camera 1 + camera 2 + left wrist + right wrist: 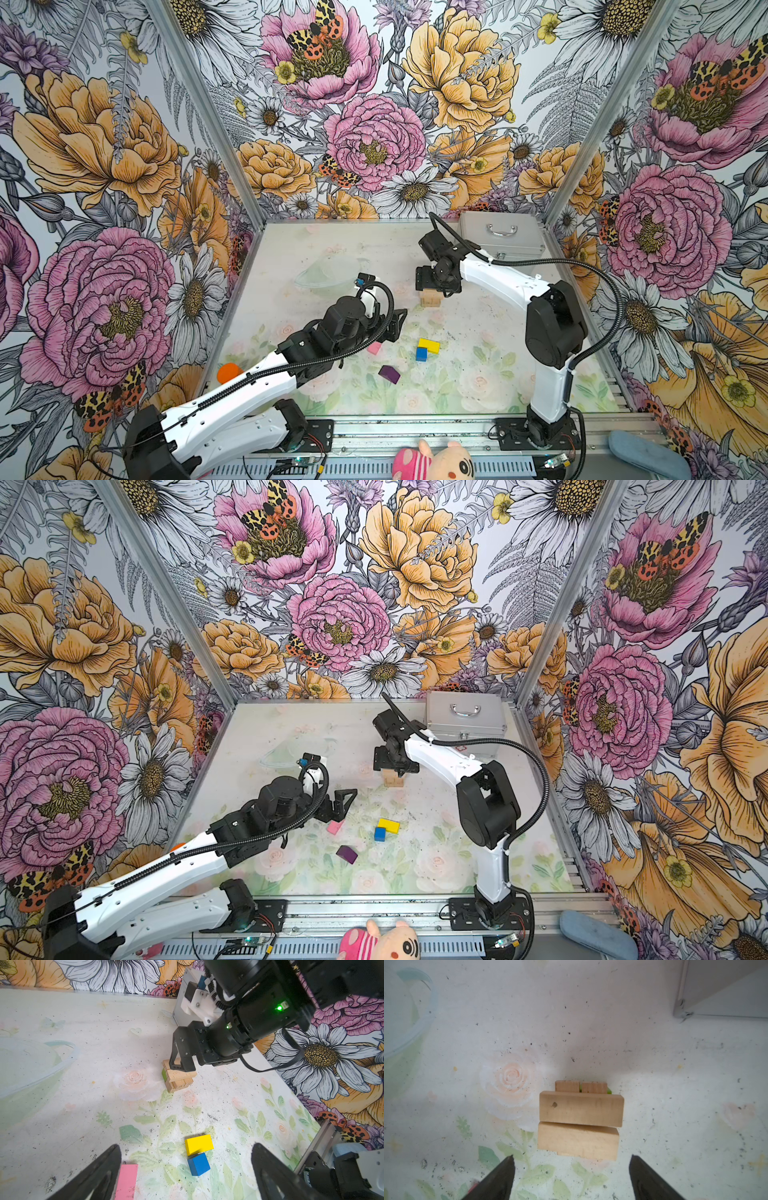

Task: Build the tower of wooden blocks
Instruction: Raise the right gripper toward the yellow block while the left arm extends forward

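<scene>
Tan wood, stacked low and square toward the far middle of the table [316, 249]: that is the tower [430, 297] in both top views, with the right gripper [434, 292] poised just above it. Nearer the front, loose on the surface: pink block [374, 348] beside the left gripper [345, 803], yellow block [429, 345] touching blue block [421, 354], purple block [389, 374] a little apart.

Over to the left wrist view: jaws spread wide, clamping nothing, pink piece just beside one finger. Picks out a green block [164, 1075] low in the stack too.

On to the right wrist view: looks straight down on two tan bars [581, 1109] lying side by side over crossed ones, jaws apart and clear of the wood.

Judging by all that: plain layers in place, four painted pieces left to go up.
</scene>
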`<control>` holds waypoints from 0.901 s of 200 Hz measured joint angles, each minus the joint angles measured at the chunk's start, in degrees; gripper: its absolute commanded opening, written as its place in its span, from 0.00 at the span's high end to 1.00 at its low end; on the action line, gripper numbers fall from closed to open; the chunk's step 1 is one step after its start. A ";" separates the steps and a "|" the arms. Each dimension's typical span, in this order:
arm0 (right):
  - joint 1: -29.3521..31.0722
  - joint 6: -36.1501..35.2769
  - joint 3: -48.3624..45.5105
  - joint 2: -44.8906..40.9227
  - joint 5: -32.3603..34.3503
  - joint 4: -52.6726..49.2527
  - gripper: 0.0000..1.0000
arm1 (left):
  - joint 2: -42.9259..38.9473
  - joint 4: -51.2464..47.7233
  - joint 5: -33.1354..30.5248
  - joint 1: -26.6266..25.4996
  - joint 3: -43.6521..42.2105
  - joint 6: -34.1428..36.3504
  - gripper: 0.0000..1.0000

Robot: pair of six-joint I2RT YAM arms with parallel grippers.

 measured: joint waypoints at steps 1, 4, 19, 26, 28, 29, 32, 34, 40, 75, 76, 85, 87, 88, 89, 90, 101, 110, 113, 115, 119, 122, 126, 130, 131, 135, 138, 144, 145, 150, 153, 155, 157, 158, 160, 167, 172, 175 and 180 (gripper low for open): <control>0.00 0.00 -0.04 -0.15 0.00 0.02 0.12 | -0.02 0.00 0.00 0.00 0.02 0.00 0.01; 0.00 0.00 -0.24 -0.66 -0.02 0.04 0.13 | -0.07 0.00 0.00 0.00 0.04 0.00 0.01; 0.00 -0.02 -1.49 -3.23 -0.02 0.00 0.14 | -0.35 0.00 -0.11 -0.31 0.09 -0.02 0.01; 0.02 -0.15 -2.29 -4.48 -0.02 0.07 0.14 | -0.44 -0.02 -0.31 -0.57 0.09 -0.02 0.01; 0.02 -0.22 -2.56 -4.85 0.00 0.09 0.15 | -0.46 -0.02 -0.37 -0.72 0.09 -0.02 0.01; 0.02 -0.22 -2.64 -4.96 -0.02 0.11 0.15 | -0.48 -0.02 -0.42 -0.76 0.09 -0.02 0.01; 0.02 -0.22 -3.02 -5.44 -0.02 0.09 0.15 | -0.52 -0.02 -0.52 -0.98 0.09 -0.02 0.01; 0.02 -0.28 -3.32 -5.84 0.00 0.07 0.15 | -0.55 -0.04 -0.59 -1.18 0.07 -0.04 0.01; 0.13 -0.39 -4.28 -6.91 0.00 0.02 0.16 | -0.66 -0.04 -0.81 -1.60 0.07 -0.02 0.01; 1.11 -1.33 -10.01 -11.87 0.61 -0.09 0.21 | -2.05 -0.13 -3.52 -5.05 -1.05 -0.46 0.01; 1.16 -1.33 -10.12 -11.96 0.63 -0.07 0.22 | -2.10 -0.15 -3.56 -5.11 -1.09 -0.48 0.01; 1.62 -1.33 -11.76 -13.33 0.70 0.15 0.22 | -2.84 -0.24 -4.61 -6.25 -1.95 -1.01 0.01; 1.73 -1.33 -12.20 -13.73 0.74 0.13 0.22 | -3.06 -0.33 -4.83 -6.51 -2.12 -1.27 0.01; 1.81 -1.33 -12.50 -13.99 0.81 0.20 0.22 | -3.13 -0.33 -4.90 -6.60 -2.19 -1.36 0.01; 1.86 -1.33 -12.66 -14.12 0.85 0.24 0.22 | -3.26 -0.35 -5.09 -6.80 -2.34 -1.42 0.01; 1.95 -1.33 -12.96 -14.38 0.85 0.28 0.22 | -3.32 -0.35 -5.22 -6.91 -2.40 -1.44 0.01; 2.54 -1.27 -15.39 -16.68 1.09 0.24 0.22 | -4.57 -0.68 -6.64 -8.63 -3.52 -2.25 0.01; 2.93 -1.25 -17.38 -18.71 1.29 0.61 0.22 | -5.64 -1.01 -8.04 -10.38 -4.37 -3.08 0.01; 3.04 -1.22 -18.01 -19.34 1.31 0.68 0.22 | -6.08 -1.14 -8.59 -11.04 -4.70 -3.34 0.01; 3.15 -1.22 -18.43 -19.85 1.36 0.72 0.22 | -6.27 -1.20 -8.76 -11.37 -4.83 -3.50 0.01; 3.28 -1.22 -19.32 -20.74 1.38 0.85 0.23 | -6.75 -1.38 -9.57 -12.22 -5.20 -3.89 0.01; 3.41 -1.22 -19.96 -21.42 1.49 0.96 0.23 | -7.15 -1.51 -10.01 -12.87 -5.46 -4.20 0.01; 3.58 -1.20 -20.81 -22.36 1.46 1.11 0.23 | -7.63 -1.62 -10.78 -13.81 -5.84 -4.61 0.01; 3.69 -1.22 -21.42 -23.06 1.49 1.11 0.23 | -8.11 -1.84 -11.45 -14.75 -6.14 -4.96 0.01; 3.78 -1.20 -21.70 -23.34 1.51 1.18 0.23 | -8.17 -1.86 -11.61 -14.95 -6.21 -5.05 0.01; 3.91 -1.18 -22.53 -24.20 1.49 1.40 0.23 | -8.61 -1.97 -12.48 -15.98 -6.56 -5.53 0.01; 4.00 -1.18 -23.02 -24.68 1.49 1.49 0.23 | -8.87 -2.05 -13.00 -16.63 -6.78 -5.95 0.01; 4.26 -1.05 -24.11 -25.73 1.51 1.60 0.23 | -9.40 -2.23 -14.23 -18.18 -7.26 -6.58 0.01; 4.31 -1.05 -24.22 -25.86 1.49 1.62 0.23 | -9.44 -2.25 -14.34 -18.34 -7.32 -6.64 0.01; 4.52 -1.01 -25.18 -26.67 1.51 1.81 0.23 | -9.81 -2.47 -15.45 -19.74 -7.78 -7.48 0.01; 4.68 -0.96 -25.64 -27.04 1.51 1.86 0.23 | -9.97 -2.56 -15.96 -20.33 -8.00 -7.80 0.01; 4.76 -0.94 -26.01 -27.30 1.51 1.92 0.23 | -10.08 -2.60 -16.35 -20.85 -8.17 -7.96 0.01; 4.85 -0.90 -26.36 -27.52 1.51 2.01 0.23 | -10.12 -2.62 -16.74 -21.38 -8.35 -8.24 0.01; 4.90 -0.87 -26.47 -27.61 1.51 2.03 0.23 | -10.14 -2.64 -16.85 -21.53 -8.39 -8.35 0.01; 5.01 -0.81 -26.80 -27.82 1.53 2.03 0.23 | -10.19 -2.71 -17.27 -21.99 -8.57 -8.57 0.01; 5.31 -0.79 -27.89 -28.39 1.51 2.23 0.23 | -10.23 -2.93 -18.60 -23.67 -9.11 -9.53 0.01; 5.57 -0.76 -28.68 -28.72 1.51 2.45 0.23 | -10.23 -3.02 -19.63 -25.07 -9.49 -10.34 0.01; 5.73 -0.74 -29.11 -28.81 1.51 2.54 0.23 | -10.23 -3.21 -20.26 -25.99 -9.73 -10.73 0.01; 5.99 -0.70 -29.90 -29.03 1.51 2.73 0.23 | -10.21 -3.34 -21.24 -27.26 -10.08 -11.39 0.01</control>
